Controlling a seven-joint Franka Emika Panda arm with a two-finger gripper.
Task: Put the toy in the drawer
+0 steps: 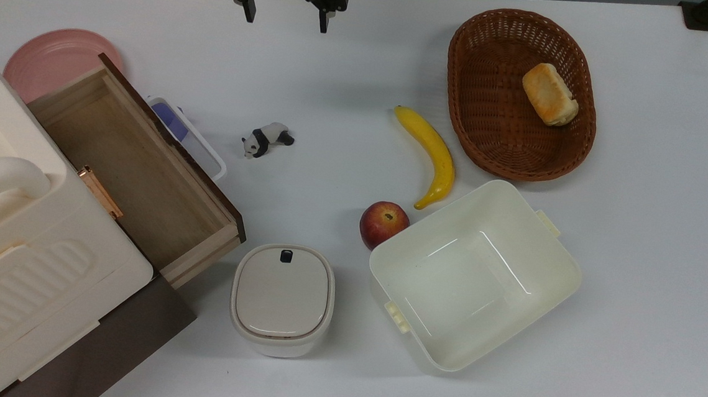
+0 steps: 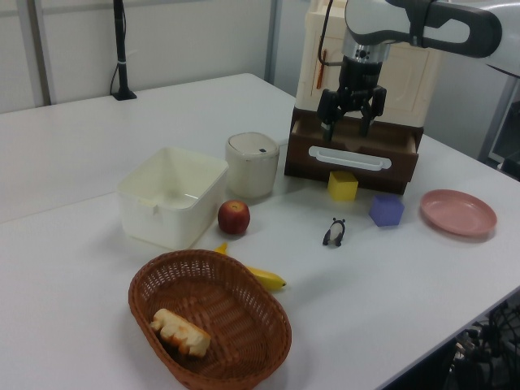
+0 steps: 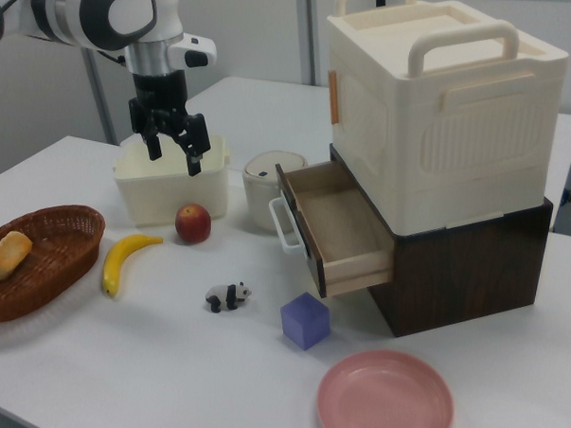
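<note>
Since the small black-and-white panda figurine (image 1: 268, 139) looks like hard moulded plastic or resin, I'd judge it light, rigid and a bit slick, easy to tip or skate on the white tabletop (image 1: 350, 74). Best hold is probably across the flanks at the torso, fingers straddling the back; head and legs are too thin and uneven to pinch.

It stands alone on the table, roughly mid-table, well apart from the yellow banana (image 1: 432, 156) and red apple (image 1: 383, 223), and near the pulled-out light-wood drawer with dark brown front panel (image 1: 138, 168). The drawer looks empty inside.

The black two-finger gripper (image 1: 284, 18) hangs above the table's far edge in the top view, jaws spread wide, holding nothing, well apart from the panda.

View differences:
- Top view gives the panda's long axis, lying roughly along the table's length, which sets the wrist angle for a cross-body pinch.
- Left view shows a yellow cube (image 2: 342, 185) and a blue block (image 2: 386, 210) sitting on the table just under the drawer front, with the panda (image 2: 334, 232) a little nearer the camera.
- Right view shows the cream lidded box with handles (image 3: 442, 107) stacked on the dark cabinet, overhanging the drawer's rear, so I'd expect the drop-in has to come at the open front half.
</note>
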